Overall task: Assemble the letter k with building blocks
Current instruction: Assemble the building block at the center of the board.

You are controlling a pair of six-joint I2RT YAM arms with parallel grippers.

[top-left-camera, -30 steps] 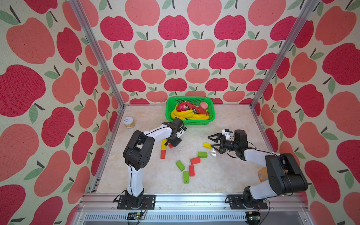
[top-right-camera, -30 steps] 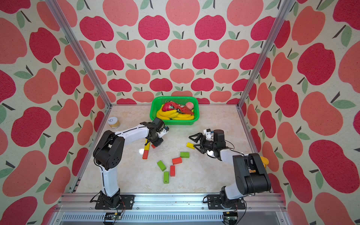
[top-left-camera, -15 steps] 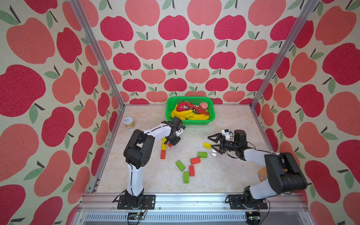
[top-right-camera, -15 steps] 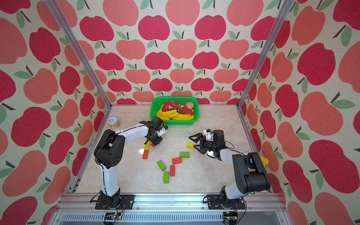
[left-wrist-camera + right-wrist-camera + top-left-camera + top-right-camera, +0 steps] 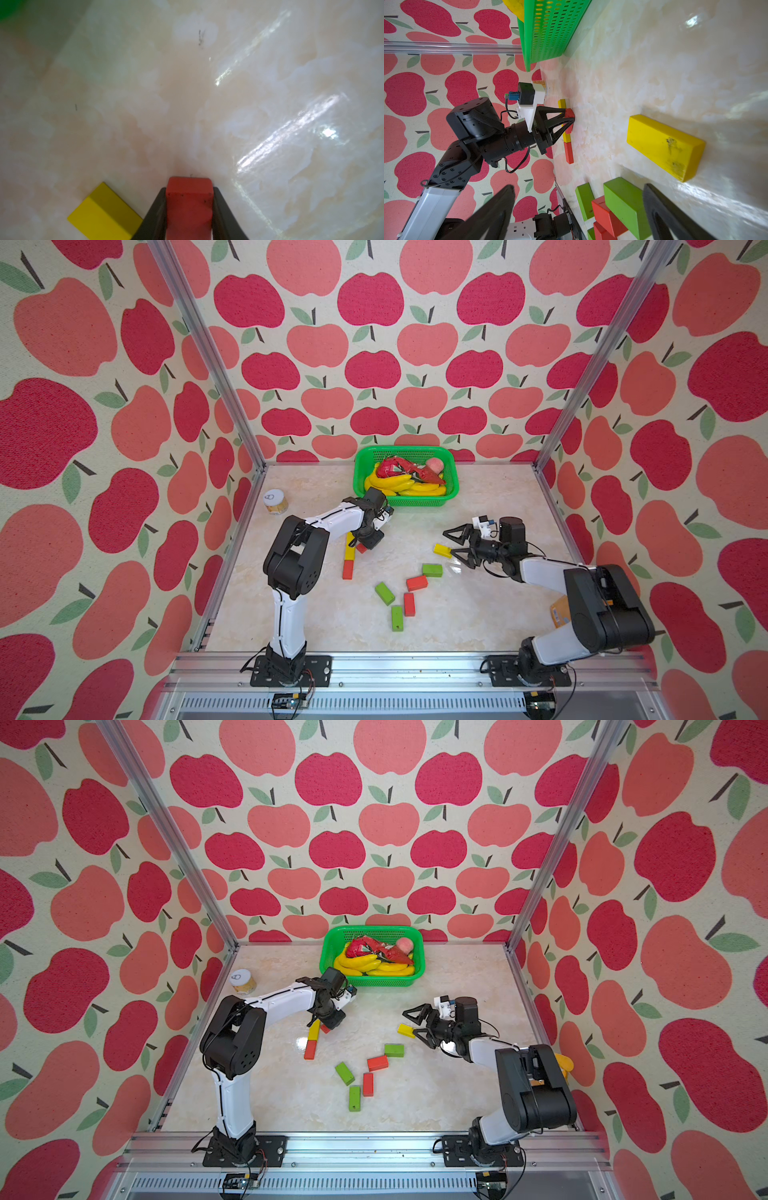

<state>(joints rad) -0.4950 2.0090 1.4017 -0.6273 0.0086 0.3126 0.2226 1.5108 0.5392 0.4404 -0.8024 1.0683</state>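
My left gripper (image 5: 362,546) (image 5: 189,189) is shut on a red building block (image 5: 189,199), held low at the table. It is right beside a yellow block (image 5: 350,545) (image 5: 104,212) that lies end to end with a red block (image 5: 348,569) in a short line. My right gripper (image 5: 449,542) (image 5: 579,187) hangs open and empty just above the table, next to a lone yellow block (image 5: 442,550) (image 5: 664,145). Loose green and red blocks lie in the middle: green (image 5: 432,570), red (image 5: 417,583), green (image 5: 385,593), red (image 5: 409,604), green (image 5: 397,617).
A green basket (image 5: 405,501) with toy bananas and other fruit stands at the back, just behind the left wrist. A small jar (image 5: 275,502) sits at the back left. An orange object (image 5: 559,612) lies by the right arm's base. Apple-patterned walls enclose the table.
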